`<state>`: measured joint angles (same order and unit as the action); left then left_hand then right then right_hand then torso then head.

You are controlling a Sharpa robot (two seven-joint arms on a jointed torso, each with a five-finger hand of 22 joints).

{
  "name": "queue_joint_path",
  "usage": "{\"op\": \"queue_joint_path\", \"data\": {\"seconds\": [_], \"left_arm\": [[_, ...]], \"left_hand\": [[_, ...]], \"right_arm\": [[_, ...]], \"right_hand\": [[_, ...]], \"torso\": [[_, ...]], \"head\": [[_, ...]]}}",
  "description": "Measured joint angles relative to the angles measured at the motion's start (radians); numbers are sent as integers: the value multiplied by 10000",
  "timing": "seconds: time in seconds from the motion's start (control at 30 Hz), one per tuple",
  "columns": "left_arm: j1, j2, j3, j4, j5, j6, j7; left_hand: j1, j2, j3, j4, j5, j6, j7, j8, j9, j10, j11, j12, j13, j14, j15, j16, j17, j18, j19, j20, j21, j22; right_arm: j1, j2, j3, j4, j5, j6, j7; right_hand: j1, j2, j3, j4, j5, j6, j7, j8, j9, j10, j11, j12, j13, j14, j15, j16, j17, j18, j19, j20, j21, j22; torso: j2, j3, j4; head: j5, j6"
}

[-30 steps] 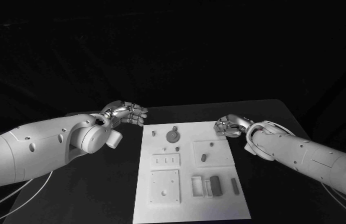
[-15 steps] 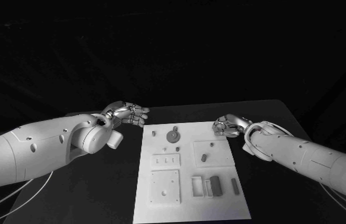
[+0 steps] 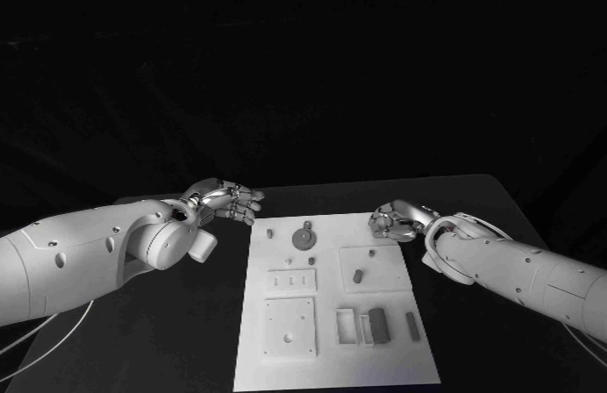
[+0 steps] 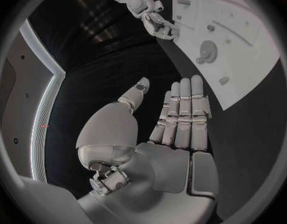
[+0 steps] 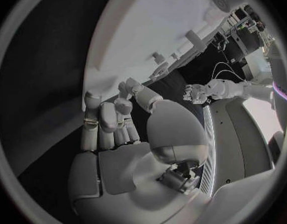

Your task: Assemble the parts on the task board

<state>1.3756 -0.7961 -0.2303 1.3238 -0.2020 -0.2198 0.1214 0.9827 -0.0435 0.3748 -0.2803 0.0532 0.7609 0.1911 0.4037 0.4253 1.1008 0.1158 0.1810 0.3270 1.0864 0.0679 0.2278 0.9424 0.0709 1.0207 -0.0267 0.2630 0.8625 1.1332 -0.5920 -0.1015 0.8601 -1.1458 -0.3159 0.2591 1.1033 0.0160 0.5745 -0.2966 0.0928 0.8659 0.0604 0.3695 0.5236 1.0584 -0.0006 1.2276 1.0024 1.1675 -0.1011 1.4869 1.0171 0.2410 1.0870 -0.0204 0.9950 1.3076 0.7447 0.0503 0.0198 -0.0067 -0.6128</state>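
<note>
left hand [image 3: 225,202]: fingers extended, holding nothing, over the tabletop [image 3: 481,200] just off the task board's [image 3: 392,358] far-left corner | right hand [image 3: 397,220]: curled, nothing visibly held, at the far-right edge | risk: your curled fingers may nudge the board, shifting loose parts [image 3: 375,325]

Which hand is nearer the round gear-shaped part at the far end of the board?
Left, narrowly. The left hand hovers off the task board edge beside the gear-shaped part; the right hand sits at the opposite edge, slightly farther away.
</note>
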Motion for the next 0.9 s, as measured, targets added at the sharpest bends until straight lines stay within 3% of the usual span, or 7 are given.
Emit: {"op": "queue_joint_path", "data": {"seconds": [0.2, 0.37, 0.57, 0.63, 0.9], "left_arm": [[0, 3, 0, 36, -140, -52, -99], [0, 31, 0, 64, -429, -194, -282], [2, 105, 2, 56, -1038, -342, -632], [2, 153, 2, 52, -1187, -380, -736], [1, 452, 3, 138, -1668, -552, -1171]], "left_hand": [[-64, 64, 6, 6, 0, 85, -10, 0, -1, 36, 36, 39, 38, 32, -17, 0, 25, 2, 37, -37, 0, 14], [-162, 147, 28, 224, 0, 315, -97, 31, -1, 219, -80, 116, 125, 238, -90, 9, 115, 3, 195, -93, 75, 81], [-595, -68, -137, 414, 0, 741, -267, 59, -2, 504, -255, 241, 340, 488, -272, 436, 356, 3, 469, -324, 421, 388], [-694, -83, -164, 441, 0, 804, -269, 59, -3, 552, -234, 241, 382, 502, -287, 513, 400, 1, 485, -338, 446, 453], [-764, -131, -208, 484, 0, 893, -288, 59, -13, 591, -272, 283, 461, 502, -287, 619, 476, -3, 520, -373, 502, 549]], "right_arm": [[157, -170, 54, 786, -121, -87, -215], [260, -248, 113, 1407, -174, -108, -373], [570, -407, 267, 2251, -328, -219, -758], [684, -425, 307, 2472, -390, -273, -930], [896, -405, 335, 3415, -664, -324, -2089]], "right_hand": [[0, -1, 27, 26, 0, 20, -20, 0, 0, 51, -50, 0, -28, 63, -61, 0, 29, 6, 48, -47, 0, 0], [0, -1, 26, 26, -46, 48, -48, 0, -1, 86, -86, 0, -52, 91, -87, 0, 29, 7, 49, -47, 0, 0], [0, -2, 55, -3, -116, 51, -51, 0, -1, 145, -145, 0, -72, 132, -125, 0, 27, 8, 86, -81, 0, 0], [0, -2, 68, 12, -116, 52, -52, 0, 0, 158, -157, 0, -82, 159, -151, 0, 23, 9, 105, -100, 0, 0], [0, -4, 82, 27, -116, 71, -71, 0, -1, 194, -193, -38, -95, 191, -151, 0, -26, 8, 160, -121, 39, 0]], "torso": [[1, 0, -6], [0, -1, -7], [-13, -8, -4], [-21, -13, -8], [-69, -46, -32]], "head": [[2, -6], [-5, -12], [-8, 25], [-15, 45], [-31, 125]]}}
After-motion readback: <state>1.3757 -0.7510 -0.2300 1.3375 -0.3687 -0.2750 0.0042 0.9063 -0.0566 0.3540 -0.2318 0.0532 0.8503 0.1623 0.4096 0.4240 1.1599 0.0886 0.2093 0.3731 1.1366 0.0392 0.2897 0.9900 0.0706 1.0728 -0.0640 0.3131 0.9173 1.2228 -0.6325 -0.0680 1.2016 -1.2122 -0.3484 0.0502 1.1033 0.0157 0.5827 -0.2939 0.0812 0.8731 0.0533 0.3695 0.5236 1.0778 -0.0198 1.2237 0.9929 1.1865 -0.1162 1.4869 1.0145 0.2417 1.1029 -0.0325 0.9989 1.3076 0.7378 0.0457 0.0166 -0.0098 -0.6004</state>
